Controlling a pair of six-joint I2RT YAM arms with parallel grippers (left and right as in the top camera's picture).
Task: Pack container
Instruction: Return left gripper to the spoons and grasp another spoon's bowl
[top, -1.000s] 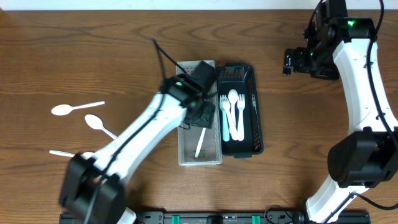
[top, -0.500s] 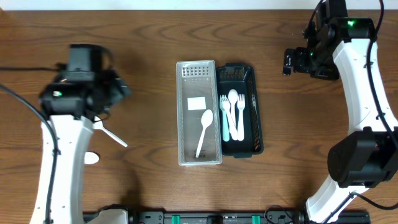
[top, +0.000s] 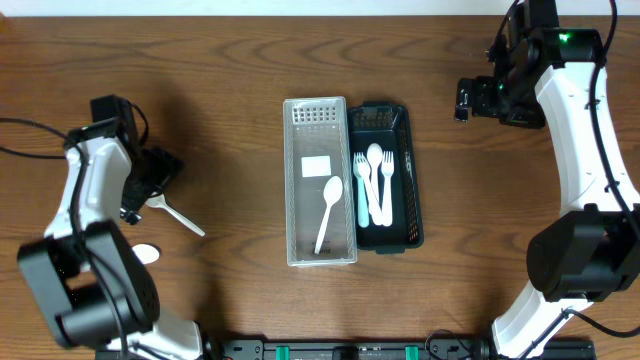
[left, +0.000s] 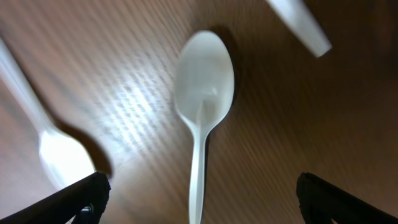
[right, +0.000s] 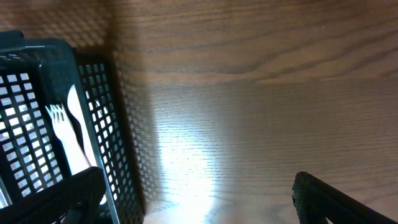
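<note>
This looks like a robotics lab bench rather than a home or kitchen. Two white-and-black robot arms, the left arm (top: 88, 195) and the right arm (top: 580, 130), stand at a bare wood-grain desk (top: 230, 60), along whose near edge runs a black mounting rail (top: 330, 351). A loose black cable (top: 35, 124) trails to the left arm, and a green indicator light (top: 563, 38) glows on the right one. A clear tray (top: 290, 180), a black mesh basket (top: 414, 215) and a white plastic spoon (top: 333, 188) sit on the desk.

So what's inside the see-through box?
One white spoon lies inside the see-through box. A white rectangle shows beside it; I cannot tell if it sits inside or underneath. Nothing covers the box, so nothing is hidden.
</note>
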